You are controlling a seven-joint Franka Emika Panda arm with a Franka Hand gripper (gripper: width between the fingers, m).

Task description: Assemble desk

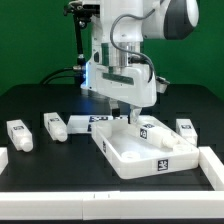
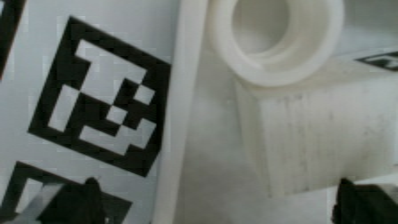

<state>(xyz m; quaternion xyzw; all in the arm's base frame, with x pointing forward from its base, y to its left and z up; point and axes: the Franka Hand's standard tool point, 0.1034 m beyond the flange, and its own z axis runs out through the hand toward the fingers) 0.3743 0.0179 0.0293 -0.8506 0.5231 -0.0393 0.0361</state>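
Observation:
The desk panel (image 1: 150, 152) lies rim up on the black table, with a tag on its front wall. My gripper (image 1: 127, 112) is low over its far rim. In the wrist view the panel (image 2: 294, 130) fills the right part, with a round corner socket (image 2: 276, 40) ahead. My gripper (image 2: 217, 200) is open, its dark fingertips (image 2: 71, 200) wide apart on either side of the panel's rim. Two legs (image 1: 20, 135) (image 1: 53, 125) lie on the exterior view's left, one (image 1: 185, 127) on its right and one (image 1: 143, 128) inside the panel.
The marker board (image 1: 98, 121) lies behind the panel, under the arm; its tags show in the wrist view (image 2: 98, 95). A white rail (image 1: 212, 166) borders the table at the exterior view's right and front. A green backdrop stands behind.

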